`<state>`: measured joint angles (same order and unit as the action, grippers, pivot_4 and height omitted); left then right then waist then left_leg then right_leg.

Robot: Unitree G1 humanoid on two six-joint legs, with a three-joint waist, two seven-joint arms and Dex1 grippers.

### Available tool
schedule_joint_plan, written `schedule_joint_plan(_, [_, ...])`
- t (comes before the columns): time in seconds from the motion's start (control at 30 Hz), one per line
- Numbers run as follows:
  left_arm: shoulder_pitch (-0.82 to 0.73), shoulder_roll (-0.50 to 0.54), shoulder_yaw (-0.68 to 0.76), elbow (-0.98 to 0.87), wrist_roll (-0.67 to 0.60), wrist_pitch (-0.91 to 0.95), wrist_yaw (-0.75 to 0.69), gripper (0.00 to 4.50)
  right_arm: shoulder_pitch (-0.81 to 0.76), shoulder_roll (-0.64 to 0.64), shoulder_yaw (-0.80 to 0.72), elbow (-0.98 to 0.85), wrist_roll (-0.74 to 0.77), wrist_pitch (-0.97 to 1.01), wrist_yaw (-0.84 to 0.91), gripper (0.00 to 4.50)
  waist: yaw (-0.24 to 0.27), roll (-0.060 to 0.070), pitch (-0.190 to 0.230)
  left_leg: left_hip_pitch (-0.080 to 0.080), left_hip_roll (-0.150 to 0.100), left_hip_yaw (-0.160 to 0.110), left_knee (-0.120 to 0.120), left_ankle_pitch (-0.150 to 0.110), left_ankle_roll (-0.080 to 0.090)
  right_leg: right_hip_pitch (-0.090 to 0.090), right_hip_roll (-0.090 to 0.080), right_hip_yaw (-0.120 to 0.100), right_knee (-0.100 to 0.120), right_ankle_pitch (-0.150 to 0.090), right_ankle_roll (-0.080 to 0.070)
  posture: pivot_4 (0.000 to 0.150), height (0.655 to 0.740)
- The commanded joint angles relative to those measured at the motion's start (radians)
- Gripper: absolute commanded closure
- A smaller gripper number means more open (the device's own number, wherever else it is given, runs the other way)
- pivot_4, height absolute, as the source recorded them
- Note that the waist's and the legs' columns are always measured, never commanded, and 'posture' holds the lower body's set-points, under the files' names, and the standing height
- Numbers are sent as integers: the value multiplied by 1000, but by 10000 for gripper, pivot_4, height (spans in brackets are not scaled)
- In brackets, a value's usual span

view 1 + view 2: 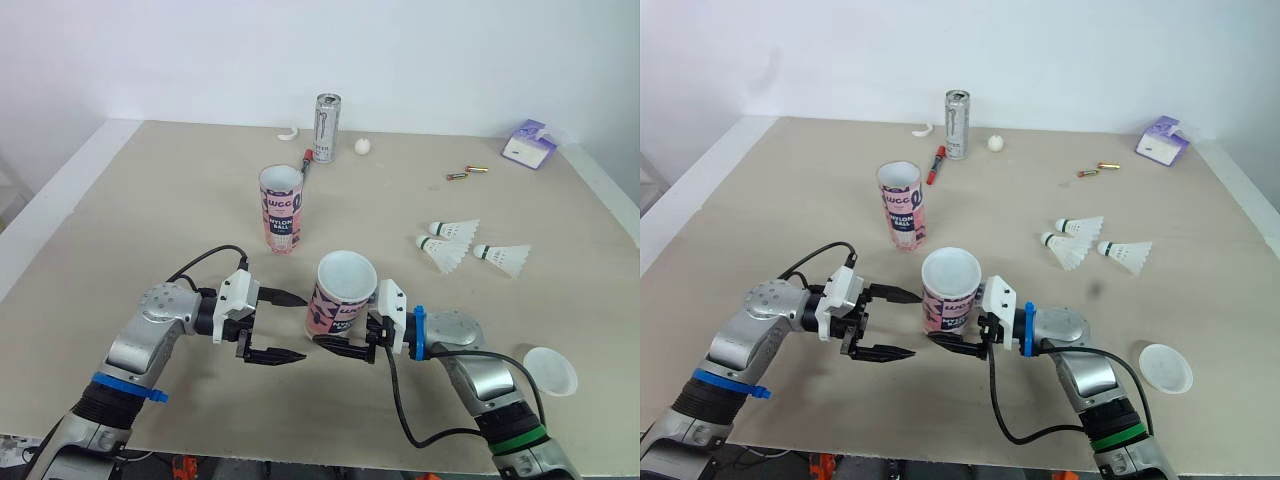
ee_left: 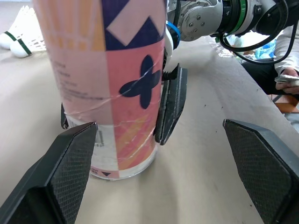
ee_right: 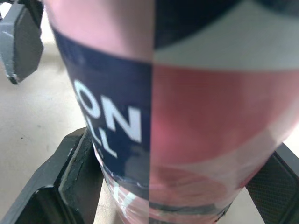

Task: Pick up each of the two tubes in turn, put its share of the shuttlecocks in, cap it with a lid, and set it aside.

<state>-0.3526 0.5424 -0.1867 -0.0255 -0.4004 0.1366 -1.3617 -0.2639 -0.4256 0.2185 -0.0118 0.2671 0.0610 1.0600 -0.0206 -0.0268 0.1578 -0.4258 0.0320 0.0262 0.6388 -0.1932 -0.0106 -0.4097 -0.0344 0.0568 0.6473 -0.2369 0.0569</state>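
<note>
Tube [image 1: 343, 295] upright on table [image 1: 150, 220], right end effector [image 1: 345, 342] clamped low on it; left end effector [image 1: 298, 326] wide open, empty, just beside. Risk — low grip lets tall tube tip on lift, or left one clips it.

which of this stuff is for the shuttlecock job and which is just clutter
For the job: near tube, far tube, three shuttlecocks, lid.
Lying about: can, ball, pen, batteries, tissue pack.
</note>
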Motion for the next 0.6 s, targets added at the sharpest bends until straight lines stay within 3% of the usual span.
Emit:
schedule_joint_plan(0.03, [-3,11,13,1,-6,-13,-9,0,-36,14,-3,-1,7,-23,4,1086,0,0,0,0,0,0,0,0,0,0,0,0,0,0,0,1500,7400])
schedule_joint_plan(0.6, [-4,33,16,47,6,-39,-25,0,-43,2,-8,28,2,-43,13,1086,0,0,0,0,0,0,0,0,0,0,0,0,1,0,0,1500,7400])
